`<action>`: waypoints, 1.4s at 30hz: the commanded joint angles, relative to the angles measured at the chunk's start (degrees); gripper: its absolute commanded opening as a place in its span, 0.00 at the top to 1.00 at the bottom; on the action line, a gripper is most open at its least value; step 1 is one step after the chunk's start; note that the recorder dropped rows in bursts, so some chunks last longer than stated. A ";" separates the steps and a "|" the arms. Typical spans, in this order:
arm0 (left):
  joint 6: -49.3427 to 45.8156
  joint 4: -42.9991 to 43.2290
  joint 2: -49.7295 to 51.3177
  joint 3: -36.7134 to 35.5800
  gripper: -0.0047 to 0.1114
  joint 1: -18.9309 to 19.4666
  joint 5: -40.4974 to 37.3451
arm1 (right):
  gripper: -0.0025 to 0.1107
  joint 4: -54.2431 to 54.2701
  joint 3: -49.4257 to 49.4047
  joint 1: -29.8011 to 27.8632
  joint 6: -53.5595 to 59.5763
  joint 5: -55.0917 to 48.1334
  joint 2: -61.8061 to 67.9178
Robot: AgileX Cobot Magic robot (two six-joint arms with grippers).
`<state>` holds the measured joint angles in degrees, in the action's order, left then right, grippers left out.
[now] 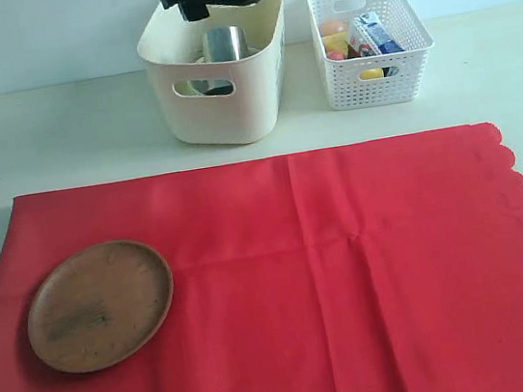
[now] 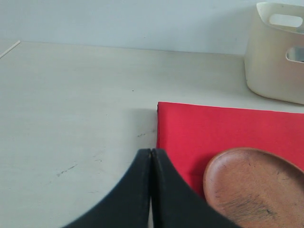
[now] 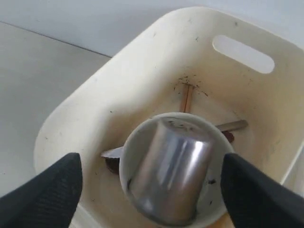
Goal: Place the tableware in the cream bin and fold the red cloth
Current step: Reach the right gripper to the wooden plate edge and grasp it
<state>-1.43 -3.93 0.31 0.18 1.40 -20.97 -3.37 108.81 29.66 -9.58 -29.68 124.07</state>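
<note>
Right gripper spread wide, holding nothing, over the cream bin, where the steel cup lies tipped in the pale bowl; my left gripper pinched closed on nothing, near the wooden plate on the flat red cloth.

On the cloth, leftward, lies the plate — behind the cloth stands the bin, mesh basket to its right; inside the bin, cup in bowl

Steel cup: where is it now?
Exterior view, upper middle: the steel cup sits inside the cream plastic bin, in the pale bowl, left of the white mesh basket.
</note>
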 commanded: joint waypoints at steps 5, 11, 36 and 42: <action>0.04 0.04 -0.31 -0.18 0.95 -0.36 0.71 | 0.31 -1.42 0.42 -0.18 0.58 -13.11 -7.65; 0.04 0.04 -0.31 -0.18 0.95 -0.36 0.71 | 0.41 7.74 0.42 0.84 4.67 -22.08 -8.07; 0.04 0.04 -0.31 -0.18 0.95 -0.36 0.71 | 0.52 22.46 -0.04 16.29 12.34 -32.92 7.94; 0.04 0.04 -0.31 -0.18 0.95 -0.36 0.71 | 0.46 26.74 -0.04 16.29 15.69 -31.91 10.70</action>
<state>-1.43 -3.93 0.31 0.18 1.40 -20.97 21.40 108.81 46.05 3.94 -62.63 134.10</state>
